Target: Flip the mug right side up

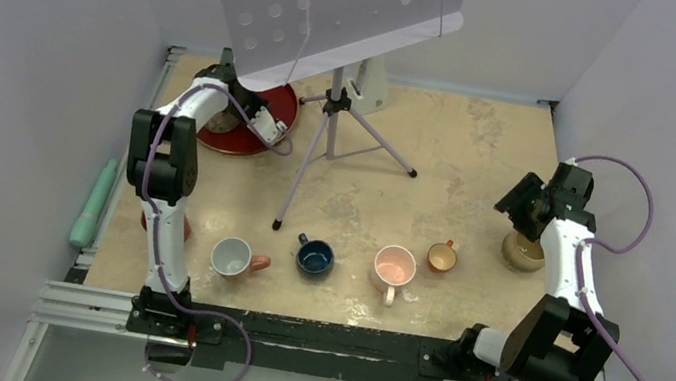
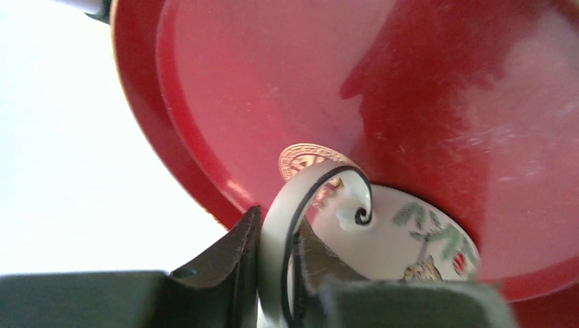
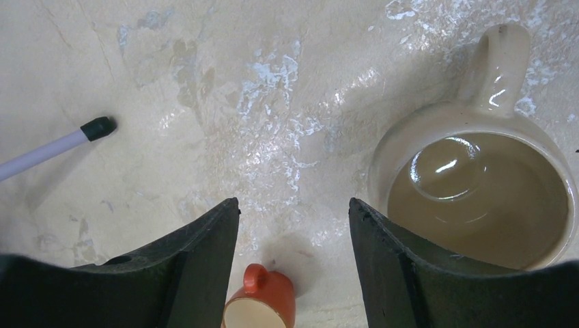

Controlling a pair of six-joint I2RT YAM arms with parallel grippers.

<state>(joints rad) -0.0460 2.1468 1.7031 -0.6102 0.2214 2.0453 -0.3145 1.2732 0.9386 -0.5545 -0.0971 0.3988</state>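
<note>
A white mug with a painted pattern (image 2: 403, 242) is over the red plate (image 2: 273, 82). Its curled, black-edged handle (image 2: 300, 198) sits between my left gripper's jaws. My left gripper (image 2: 276, 222) is shut on that handle. In the top view the left gripper (image 1: 223, 118) is over the plate (image 1: 250, 142) at the back left, and the mug is mostly hidden by it. I cannot tell which way the mug's mouth faces. My right gripper (image 3: 293, 205) is open and empty above the table, next to an upright beige mug (image 3: 478, 184).
Upright mugs stand along the front: grey-white (image 1: 231, 257), dark blue (image 1: 314, 256), pink (image 1: 393, 268), small orange (image 1: 442, 257), with the beige mug (image 1: 522, 251) at the right. A tripod stand (image 1: 334, 109) with a perforated board is at centre back. A green tool (image 1: 92, 204) lies off the left edge.
</note>
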